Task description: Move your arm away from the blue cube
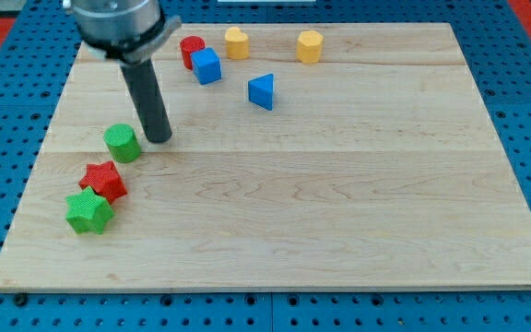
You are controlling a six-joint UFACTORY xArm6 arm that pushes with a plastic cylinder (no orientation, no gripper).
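The blue cube [206, 66] sits near the view's top, left of centre, touching a red cylinder [190, 50] at its upper left. My tip [159, 138] rests on the board well below and left of the blue cube, just right of a green cylinder [122, 143]. The dark rod rises from the tip toward the view's upper left.
A blue triangular block [262, 91] lies right of the blue cube. Two yellow blocks [237, 42] [309, 46] sit along the view's top. A red star [104, 180] and a green star [88, 212] lie at the lower left. The wooden board [339, 203] rests on a blue perforated surface.
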